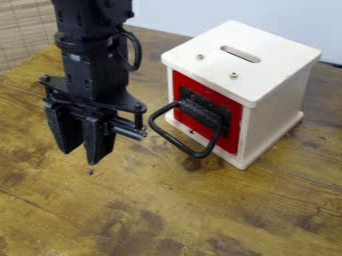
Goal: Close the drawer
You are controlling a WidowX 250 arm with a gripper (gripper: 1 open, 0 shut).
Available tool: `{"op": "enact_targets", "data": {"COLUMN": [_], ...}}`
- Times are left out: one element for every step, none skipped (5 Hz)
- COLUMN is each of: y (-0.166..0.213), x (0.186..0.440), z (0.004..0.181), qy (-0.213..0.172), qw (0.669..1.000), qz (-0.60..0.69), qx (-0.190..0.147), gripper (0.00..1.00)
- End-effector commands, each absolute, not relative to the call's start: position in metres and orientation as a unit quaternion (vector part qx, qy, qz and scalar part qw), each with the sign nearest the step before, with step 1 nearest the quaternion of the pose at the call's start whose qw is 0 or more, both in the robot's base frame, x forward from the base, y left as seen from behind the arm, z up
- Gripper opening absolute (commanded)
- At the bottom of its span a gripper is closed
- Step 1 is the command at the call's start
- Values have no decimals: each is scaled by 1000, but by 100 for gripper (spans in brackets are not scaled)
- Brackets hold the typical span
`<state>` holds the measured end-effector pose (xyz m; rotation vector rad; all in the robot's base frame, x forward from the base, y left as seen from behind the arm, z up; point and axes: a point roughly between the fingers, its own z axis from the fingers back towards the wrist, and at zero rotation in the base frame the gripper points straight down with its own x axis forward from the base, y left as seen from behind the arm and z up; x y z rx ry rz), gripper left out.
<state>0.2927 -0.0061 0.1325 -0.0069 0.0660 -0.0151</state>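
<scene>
The drawer (pixel 201 111) is the red front with a dark centre on the left face of a small white cube box (pixel 274 95). Its large black loop handle (pixel 179 131) sticks out toward the lower left. The red front appears to sit slightly back in the box face. My gripper (pixel 83 148) hangs from the black arm (pixel 87 50) to the left of the handle, fingers pointing down at the table. The dark fingers sit close together with nothing between them; whether they are fully shut is not clear. A thin rod on the gripper reaches toward the handle.
The white box top has an oval slot (pixel 242 53) and small dots. The wooden table (pixel 201 215) extends in front and to the right. A woven mat or blind (pixel 20 35) lies at the far left.
</scene>
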Motion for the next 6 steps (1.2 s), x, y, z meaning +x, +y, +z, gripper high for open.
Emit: {"op": "enact_targets", "data": {"y": [9, 16, 23, 21, 15, 14], "x": [292, 294, 298, 296, 292, 290], "z": [125, 120, 114, 119, 129, 147], "qy": [30, 26, 25, 23, 18, 15], "qw": [1000, 999, 999, 999, 999, 999], "qz": [1, 8, 22, 20, 14, -36], "qx": [-9, -16, -26, -27, -26, -21], "gripper": [100, 100, 100, 0, 0, 0]}}
